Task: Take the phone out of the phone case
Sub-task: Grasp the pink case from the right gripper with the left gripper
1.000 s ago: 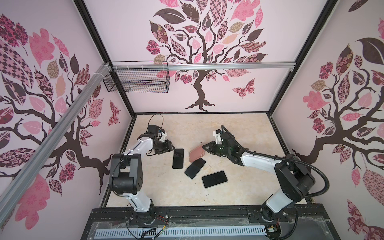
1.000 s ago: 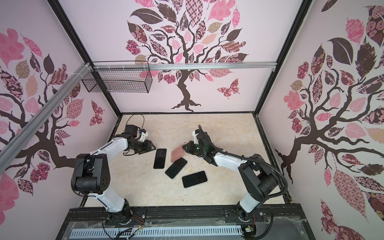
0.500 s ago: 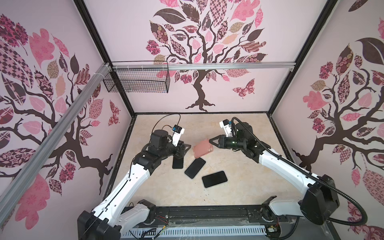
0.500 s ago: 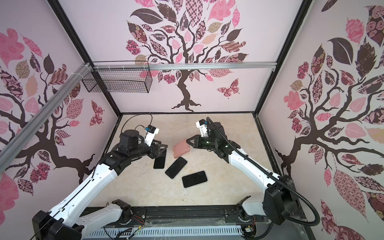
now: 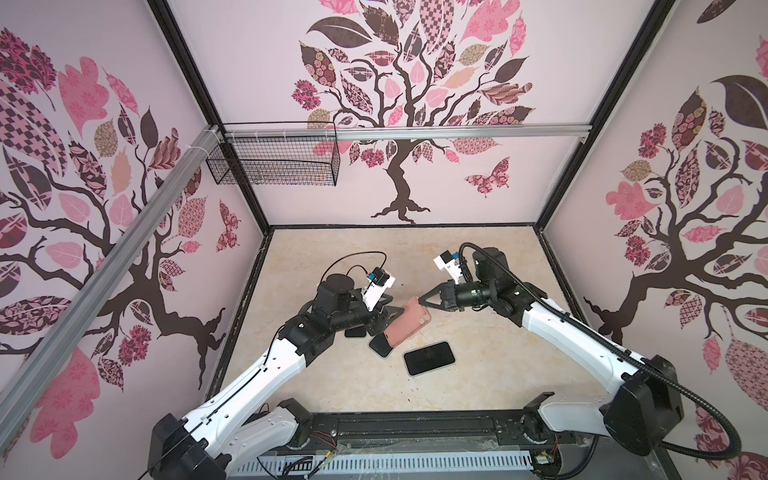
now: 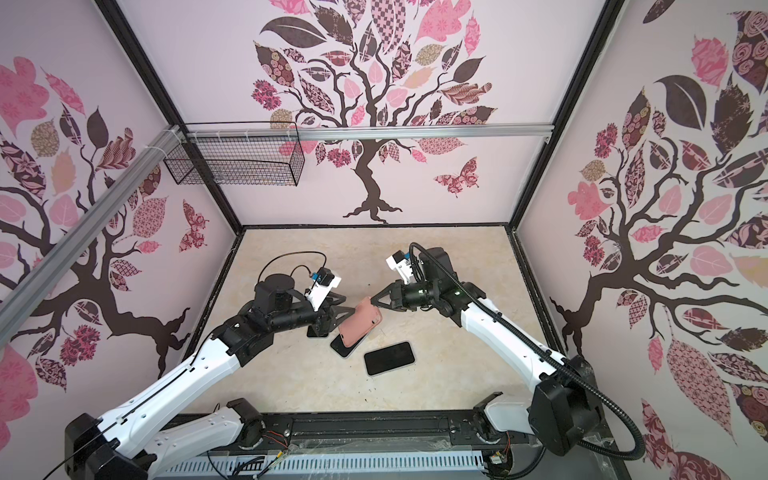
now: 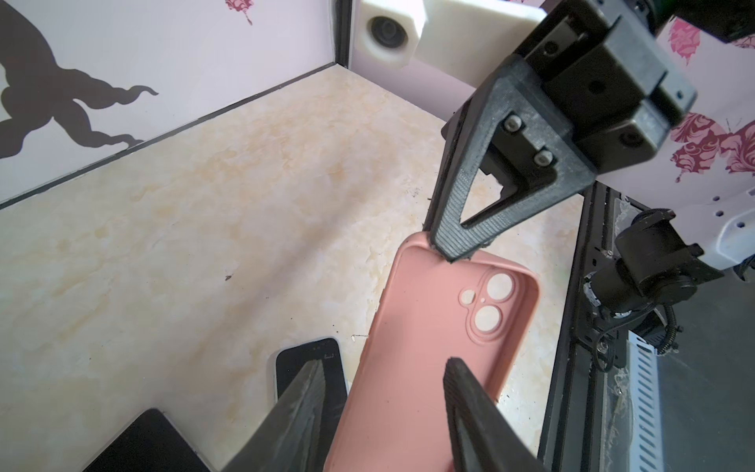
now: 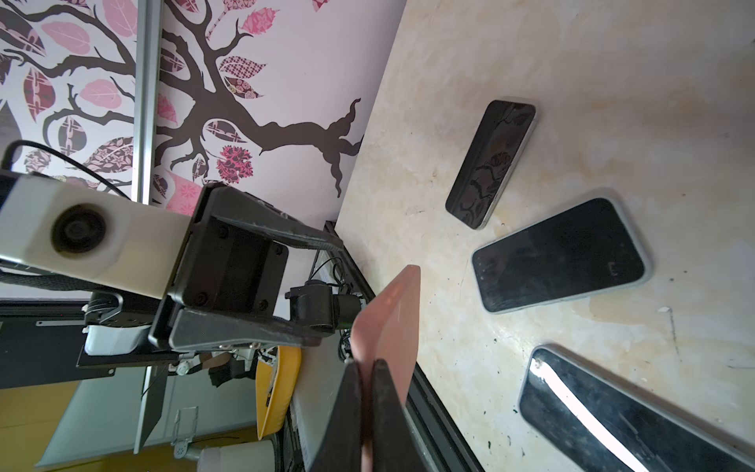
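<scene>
the right end effector [image 7: 447,251] is pinching the camera-cutout end of the pink phone case [image 5: 407,326] with its jaws nearly closed. it is holding the case tilted in the air over a dark phone [image 5: 380,349] lying mid-surface [image 5: 478,270], while the left end effector [image 7: 382,365] is hanging about half open at the case's left end, gripping nothing. the case is looking light, thin and bendy (whether a phone is sitting inside, i cannot tell), so it is probably calling for a hold across its long rims, peeling the soft lip off a corner rather than squeezing the flat back.
</scene>
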{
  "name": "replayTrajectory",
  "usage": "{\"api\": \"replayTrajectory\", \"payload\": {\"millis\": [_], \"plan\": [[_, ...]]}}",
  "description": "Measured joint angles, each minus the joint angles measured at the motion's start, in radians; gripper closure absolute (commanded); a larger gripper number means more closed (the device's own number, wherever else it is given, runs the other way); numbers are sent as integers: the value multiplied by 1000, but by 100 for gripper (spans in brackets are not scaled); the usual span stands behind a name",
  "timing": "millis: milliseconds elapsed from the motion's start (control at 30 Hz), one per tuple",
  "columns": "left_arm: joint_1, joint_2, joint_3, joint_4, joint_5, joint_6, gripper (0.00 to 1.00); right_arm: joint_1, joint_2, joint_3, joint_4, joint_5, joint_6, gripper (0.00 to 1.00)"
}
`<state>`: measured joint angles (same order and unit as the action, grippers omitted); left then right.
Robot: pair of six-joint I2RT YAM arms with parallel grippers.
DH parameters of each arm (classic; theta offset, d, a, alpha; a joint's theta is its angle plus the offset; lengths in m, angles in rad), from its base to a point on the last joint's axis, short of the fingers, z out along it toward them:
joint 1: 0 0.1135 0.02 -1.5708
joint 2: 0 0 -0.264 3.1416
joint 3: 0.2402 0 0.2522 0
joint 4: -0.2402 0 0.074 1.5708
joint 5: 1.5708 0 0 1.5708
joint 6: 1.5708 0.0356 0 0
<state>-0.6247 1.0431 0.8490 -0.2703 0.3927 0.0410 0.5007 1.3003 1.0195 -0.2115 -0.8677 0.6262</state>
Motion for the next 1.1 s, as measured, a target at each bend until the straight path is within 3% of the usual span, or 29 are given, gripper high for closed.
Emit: {"api": "replayTrajectory", "payload": {"millis": [533, 833, 1000, 1100], "plan": [[0, 72, -1, 18, 63, 16, 68, 0, -36, 0, -10, -47, -7, 100], [0, 85, -1, 8, 90, 14, 86, 0, -43, 1, -40, -44, -46, 100], [-2, 85, -1, 6, 92, 20, 100, 0, -51, 1, -39, -41, -48, 100], [-3, 84, -1, 6, 88, 18, 100, 0, -51, 1, -39, -41, -48, 100]]}}
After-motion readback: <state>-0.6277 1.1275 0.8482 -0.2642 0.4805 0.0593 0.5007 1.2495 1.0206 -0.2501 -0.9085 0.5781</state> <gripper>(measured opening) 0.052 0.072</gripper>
